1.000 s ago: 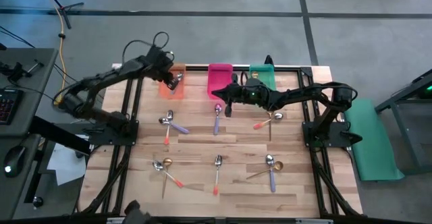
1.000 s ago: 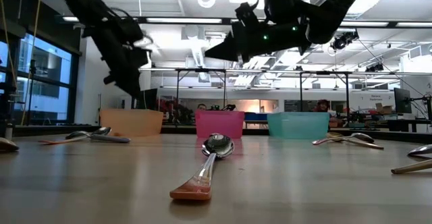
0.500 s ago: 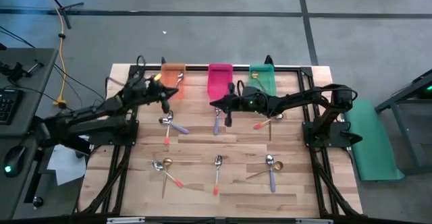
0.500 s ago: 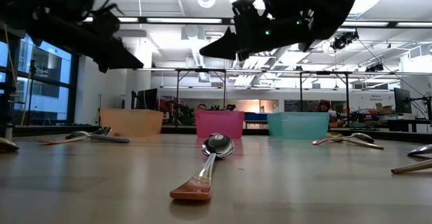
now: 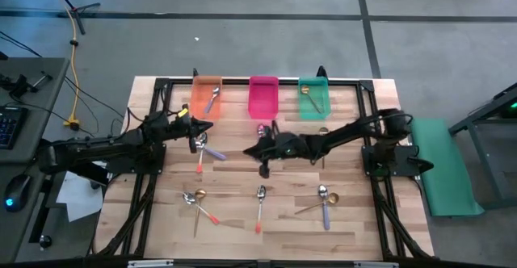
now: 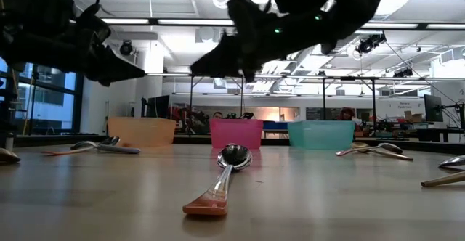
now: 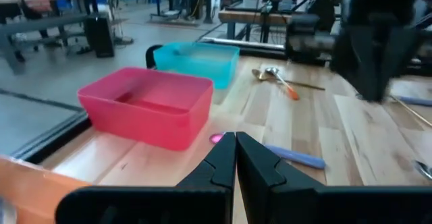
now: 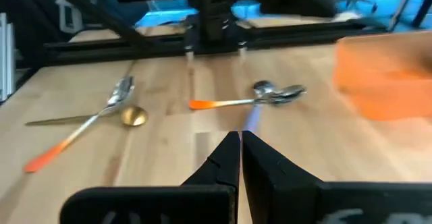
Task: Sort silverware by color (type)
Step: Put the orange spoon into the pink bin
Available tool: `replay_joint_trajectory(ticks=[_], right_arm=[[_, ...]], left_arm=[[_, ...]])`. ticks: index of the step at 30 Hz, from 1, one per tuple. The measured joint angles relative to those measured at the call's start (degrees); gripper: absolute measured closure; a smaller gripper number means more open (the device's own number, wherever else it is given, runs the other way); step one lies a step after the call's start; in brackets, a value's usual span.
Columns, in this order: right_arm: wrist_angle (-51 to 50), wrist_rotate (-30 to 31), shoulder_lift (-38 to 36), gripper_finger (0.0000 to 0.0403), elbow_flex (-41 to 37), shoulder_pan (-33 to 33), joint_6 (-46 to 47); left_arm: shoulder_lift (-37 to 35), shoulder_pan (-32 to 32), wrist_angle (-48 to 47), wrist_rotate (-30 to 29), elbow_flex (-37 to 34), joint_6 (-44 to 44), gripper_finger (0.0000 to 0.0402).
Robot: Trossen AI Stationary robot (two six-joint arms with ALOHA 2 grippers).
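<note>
My left pincer (image 5: 196,126) — clenched, empty — hovers beside the spoons (image 5: 202,144), handles probably running toward me; the right pincer (image 5: 262,157), clenched too, sits farther off.

Both grippers, left (image 5: 202,127) and right (image 5: 263,168), closed, empty.

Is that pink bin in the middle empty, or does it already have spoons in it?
Empty, as far as the pictures show. From above, the pink bin shows only its bare floor, while the orange bin and green bin each hold a spoon.
</note>
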Motion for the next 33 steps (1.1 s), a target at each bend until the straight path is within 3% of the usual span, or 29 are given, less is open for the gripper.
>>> replay_joint_trajectory(ticks=[6, 13, 17, 22, 27, 33], right_arm=[[-5.2, -0.1, 9.0, 0.0384, 12.2, 3.7, 2.0], [-8.9, -6.2, 21.8, 0.031, 26.8, 6.1, 10.4], [-17.6, -7.4, 28.5, 0.0276, 36.8, 7.1, 15.0], [-28.9, -7.3, 35.5, 0.0261, 49.3, 9.4, 17.6], [-32.9, -4.0, 39.8, 0.0261, 57.2, 12.1, 17.5], [-32.7, 2.7, 40.7, 0.0261, 59.2, 12.8, 17.5]], left_arm=[[0.1, -0.4, 0.3, -0.1, 0.0, 1.7, 0.0397], [0.1, -0.4, 0.0, -0.3, 0.0, 2.5, 0.0397], [0.1, -0.4, -0.1, -0.3, 0.0, 2.2, 0.0397], [0.1, -0.4, -0.3, -0.3, 0.0, 1.6, 0.0397], [0.1, -0.4, -0.5, -0.3, 0.0, 1.9, 0.0397], [0.1, -0.4, -1.2, -0.3, 0.0, 1.9, 0.0397]])
